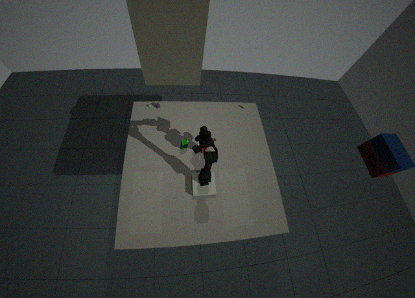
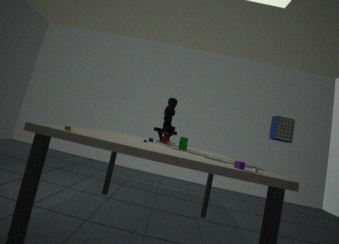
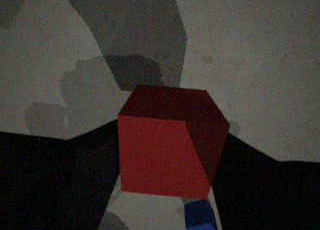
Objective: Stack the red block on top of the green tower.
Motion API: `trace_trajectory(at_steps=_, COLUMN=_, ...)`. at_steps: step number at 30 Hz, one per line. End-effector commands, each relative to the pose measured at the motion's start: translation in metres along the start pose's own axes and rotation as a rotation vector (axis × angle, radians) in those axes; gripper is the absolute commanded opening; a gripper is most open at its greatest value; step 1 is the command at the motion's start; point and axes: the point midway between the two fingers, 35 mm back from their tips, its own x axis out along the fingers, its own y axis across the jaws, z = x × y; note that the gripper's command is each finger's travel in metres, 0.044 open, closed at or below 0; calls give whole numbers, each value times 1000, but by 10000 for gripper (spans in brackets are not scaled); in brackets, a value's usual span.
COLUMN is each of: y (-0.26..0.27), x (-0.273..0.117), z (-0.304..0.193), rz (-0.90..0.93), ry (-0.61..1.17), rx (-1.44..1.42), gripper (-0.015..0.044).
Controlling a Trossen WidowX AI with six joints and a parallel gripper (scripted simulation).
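The red block (image 1: 203, 150) (image 2: 164, 139) (image 3: 155, 155) is between the two black fingers, touched on both sides in the wrist view. My gripper (image 1: 202, 149) (image 2: 164, 139) (image 3: 168, 122) is shut on it and points down. The block appears to be slightly above the table top; the exact gap is hard to tell. The green tower (image 1: 184, 143) (image 2: 183, 143) stands upright, apart from the gripper, to its left in the top view and to its right in the exterior view. It is out of the wrist view. The arm partly hides the block in the top view.
A small blue block (image 2: 150, 139) (image 3: 199, 215) and a tiny grey piece (image 1: 214, 139) (image 2: 144, 140) lie near the gripper. A purple block (image 1: 157, 105) (image 2: 239, 165), a tiny white piece (image 1: 149, 105) (image 2: 256, 170) and a yellow piece (image 1: 241, 106) (image 2: 67, 128) lie near the table's far edge in the top view.
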Motion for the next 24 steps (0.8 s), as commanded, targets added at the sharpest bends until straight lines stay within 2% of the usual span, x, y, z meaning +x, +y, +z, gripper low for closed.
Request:
trace_trajectory(at_steps=1, y=-1, x=-22, z=3, rz=-6, ry=-20, rx=-3, gripper=0)
trace_trajectory(at_steps=16, y=-1, x=-97, z=1, rz=-6, ry=-20, rx=-3, gripper=0)
trace_trajectory(at_steps=24, y=-2, x=-100, z=1, rz=-6, ry=-20, rx=-3, gripper=0)
